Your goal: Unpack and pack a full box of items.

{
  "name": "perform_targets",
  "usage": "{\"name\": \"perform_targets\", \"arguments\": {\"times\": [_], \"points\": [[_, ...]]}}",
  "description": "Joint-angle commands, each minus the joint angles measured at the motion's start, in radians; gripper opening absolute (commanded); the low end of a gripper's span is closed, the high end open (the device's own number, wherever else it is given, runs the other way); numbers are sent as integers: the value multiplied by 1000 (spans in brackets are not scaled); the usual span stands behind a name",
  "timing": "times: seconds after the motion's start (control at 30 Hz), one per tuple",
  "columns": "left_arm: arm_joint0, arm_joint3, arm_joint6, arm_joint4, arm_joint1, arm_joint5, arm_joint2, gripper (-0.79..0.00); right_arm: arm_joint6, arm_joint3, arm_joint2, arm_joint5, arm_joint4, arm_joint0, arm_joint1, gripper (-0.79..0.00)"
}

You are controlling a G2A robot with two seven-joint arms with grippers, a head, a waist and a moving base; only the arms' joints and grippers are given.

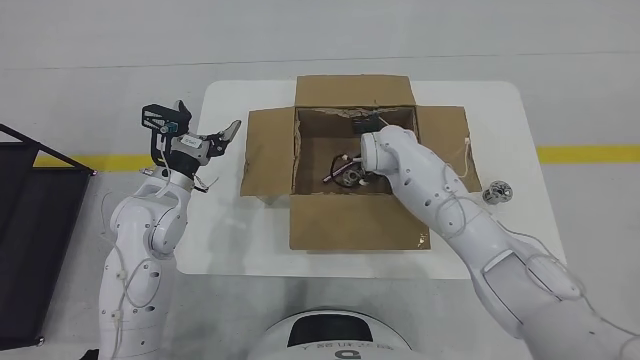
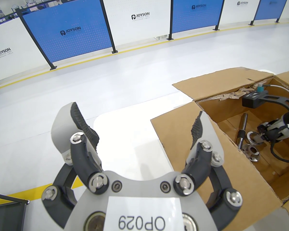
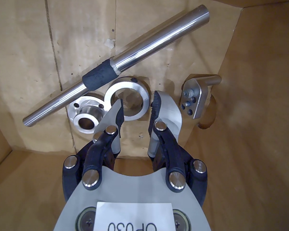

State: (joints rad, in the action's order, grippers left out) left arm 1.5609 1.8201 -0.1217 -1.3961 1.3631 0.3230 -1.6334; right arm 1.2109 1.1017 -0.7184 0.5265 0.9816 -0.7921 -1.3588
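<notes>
Inside the open cardboard box (image 3: pixel 255 92), we find the right gripper (image 3: pixel 137 98) poised over a steel ring (image 3: pixel 130 84) that lies flat on the box floor. Its jaws stand partly open astride the ring's wall, with one fingertip over the hole and the other just outside the rim. We cannot tell whether either pad touches the metal. To the hole side of the jaws, just beside the ring, sits a flanged bushing (image 3: pixel 85 117). Beyond the fingertips a steel rod (image 3: pixel 156 37) with a black band (image 3: pixel 99 75) lies slantwise. On the jaws' other side, near the box wall, rests a bolted bracket (image 3: pixel 198 94).

Outside the box, the left gripper (image 2: pixel 137 112) hangs above the white table (image 2: pixel 125 135). Its jaws are spread wide with nothing between them, and a box flap is near one finger. We also see a small metal part (image 1: pixel 497 194) on the table, well apart from both sets of jaws.
</notes>
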Motion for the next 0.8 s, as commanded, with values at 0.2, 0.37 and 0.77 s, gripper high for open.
{"name": "perform_targets", "arguments": {"times": [0.2, 0.37, 0.77], "points": [[0, 0, 0, 0, 0, 0, 0, 0, -36, -17, -15, -9, 0, -1, -10, -785], [0, 0, 0, 0, 0, 0, 0, 0, -76, 145, -91, 7, 20, -63, 15, -785], [0, 0, 0, 0, 0, 0, 0, 0, -246, 1033, -516, -121, 56, -609, 131, -785]]}}
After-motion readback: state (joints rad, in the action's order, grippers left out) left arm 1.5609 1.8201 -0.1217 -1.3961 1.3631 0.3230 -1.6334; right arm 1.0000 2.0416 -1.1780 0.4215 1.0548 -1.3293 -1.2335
